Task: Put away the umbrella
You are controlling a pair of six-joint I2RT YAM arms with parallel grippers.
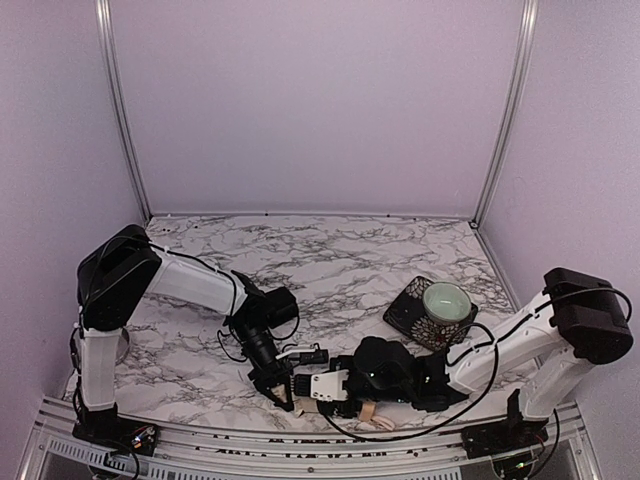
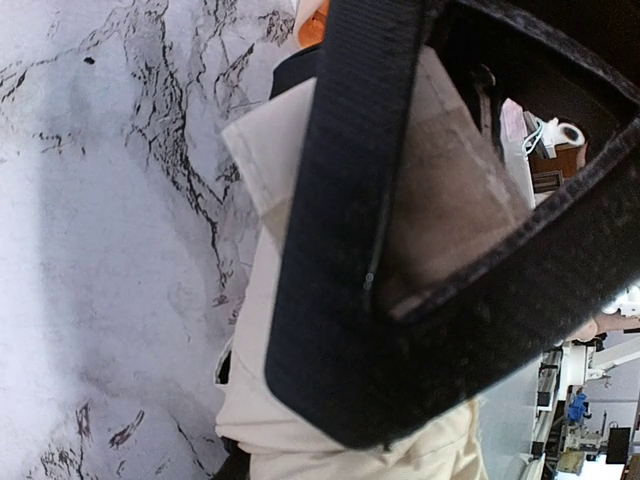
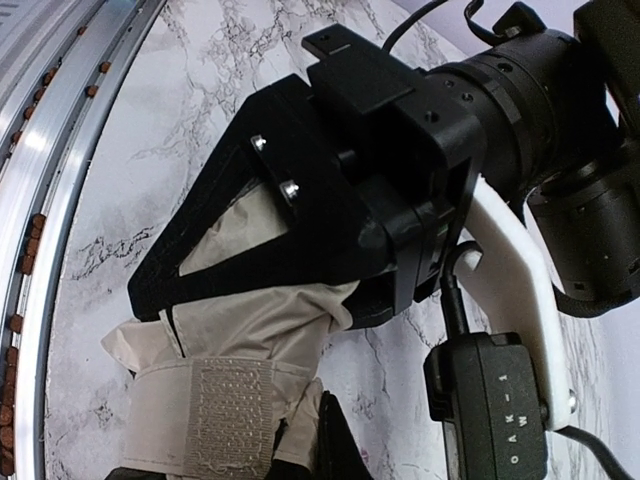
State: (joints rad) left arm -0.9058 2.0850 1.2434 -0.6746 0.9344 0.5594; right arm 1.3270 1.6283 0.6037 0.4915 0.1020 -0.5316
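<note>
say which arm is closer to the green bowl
the right arm: its white forearm passes just beside the pale green bowl on its dark mat; the left arm sits across the table

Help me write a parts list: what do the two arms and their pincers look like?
Both the left arm and right arm have white links, bulky black joints and loose black cables. The left pincer is black, with triangular open-frame fingers and silver screws; a black camera marked OAK-1 W sits on a white bracket.
</note>
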